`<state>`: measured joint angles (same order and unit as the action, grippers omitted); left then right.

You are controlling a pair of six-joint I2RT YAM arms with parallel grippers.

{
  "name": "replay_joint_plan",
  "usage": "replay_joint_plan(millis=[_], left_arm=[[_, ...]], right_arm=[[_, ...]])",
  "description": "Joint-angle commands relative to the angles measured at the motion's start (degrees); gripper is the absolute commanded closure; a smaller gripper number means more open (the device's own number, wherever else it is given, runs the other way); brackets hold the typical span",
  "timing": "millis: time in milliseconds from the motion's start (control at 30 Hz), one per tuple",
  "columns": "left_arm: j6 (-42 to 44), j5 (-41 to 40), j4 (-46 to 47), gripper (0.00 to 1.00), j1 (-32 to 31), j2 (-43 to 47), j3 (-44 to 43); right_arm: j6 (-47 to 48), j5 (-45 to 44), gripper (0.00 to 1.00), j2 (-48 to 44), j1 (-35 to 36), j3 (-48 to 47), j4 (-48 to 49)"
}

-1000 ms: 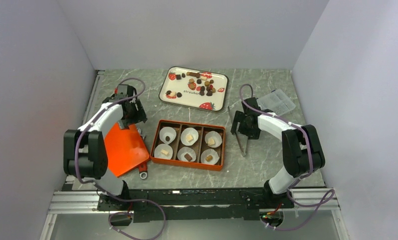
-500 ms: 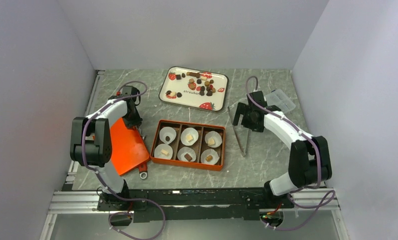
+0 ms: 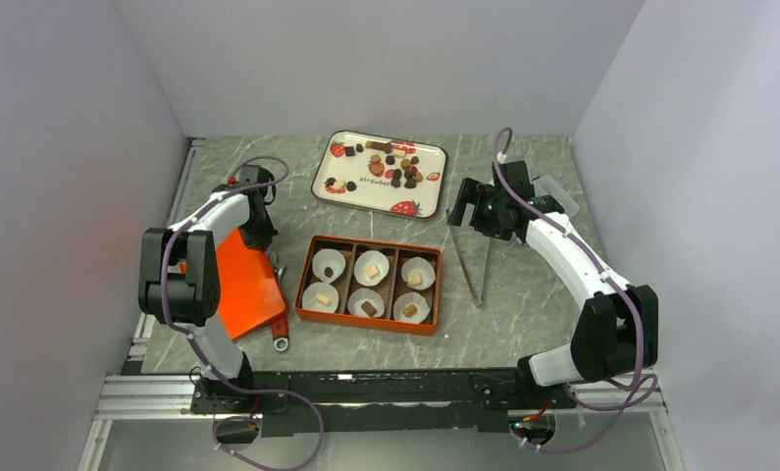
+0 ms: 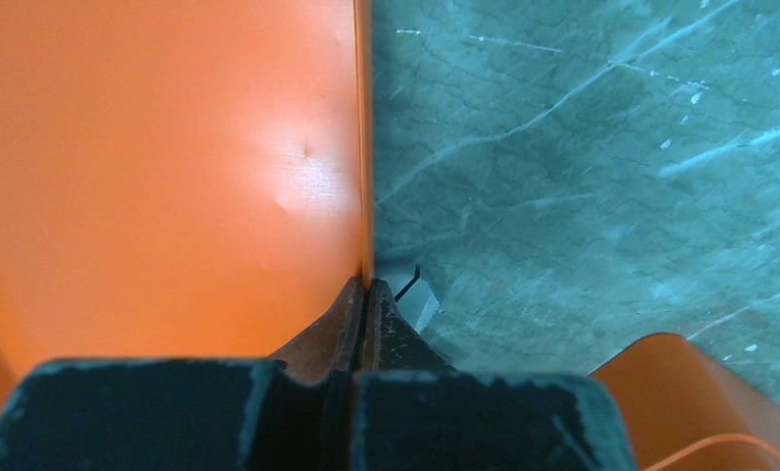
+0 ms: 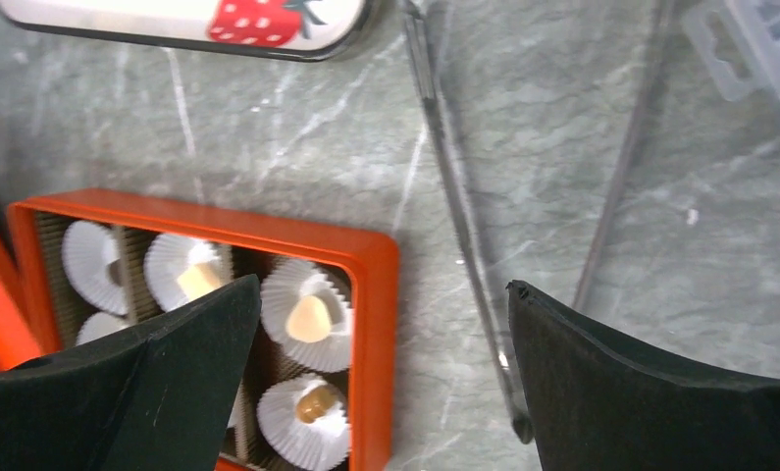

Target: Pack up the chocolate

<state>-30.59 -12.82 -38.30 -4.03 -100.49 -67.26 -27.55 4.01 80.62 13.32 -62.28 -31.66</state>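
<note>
1. The left claw (image 4: 366,291) is closed on the thin right edge of the orange lid (image 4: 170,167) — the jaws pinch it with no gap showing.
2. The right claw (image 5: 382,289) hangs wide open and holds nothing, near the far end of the tongs (image 5: 459,235).
3. The chocolate (image 3: 371,269) sits one piece to a cup in all six paper cups (image 3: 329,263) of the orange box (image 3: 364,325). Many more pieces lie loose on the strawberry tray (image 3: 356,194) beyond it.
4. The next move, I judge, turns on lid to box. The box lies just right of the lid and of the left claw, with its long side running left to right. The left arm is much the nearer, so the lid would have to travel right and settle square over the rim.
5. Hard to tell:
   - Whether the lid is raised or rests on the table (image 3: 523,294) cannot be made out.
   - The left wrist view shows only a corner of the box.
   - From above, the wrist hides the left jaws.
   - A small pale thing just behind the jaws is too cut off to name.
</note>
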Motion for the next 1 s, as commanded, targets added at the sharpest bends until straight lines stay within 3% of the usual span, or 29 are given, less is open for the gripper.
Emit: replay_joint_plan(millis=[0,400,567,767,967], left_arm=[[2.65,-3.39,-3.49,1.0,0.25,5.75,-4.92],[3.1,0.67,-10.81,1.0,0.25,19.2,-18.95],[-2.89,8.96,-7.69,1.0,0.12,23.51,-23.33],[-14.64,20.62,14.49,1.0,-0.33,30.9,-18.01],[-25.75,25.38,40.78,1.0,-1.33,34.55,-10.59]], right_arm=[[-2.99,8.04,0.01,-0.39,-0.05,-4.35,2.78],[-21.66,20.17,0.0,2.73,0.26,-7.45,21.52],[-32.55,24.56,0.0,5.1,1.02,-5.98,32.95],[-50.01,28.16,0.0,8.44,3.88,-0.44,51.92],[-66.8,28.52,0.0,11.82,7.44,3.94,65.97]])
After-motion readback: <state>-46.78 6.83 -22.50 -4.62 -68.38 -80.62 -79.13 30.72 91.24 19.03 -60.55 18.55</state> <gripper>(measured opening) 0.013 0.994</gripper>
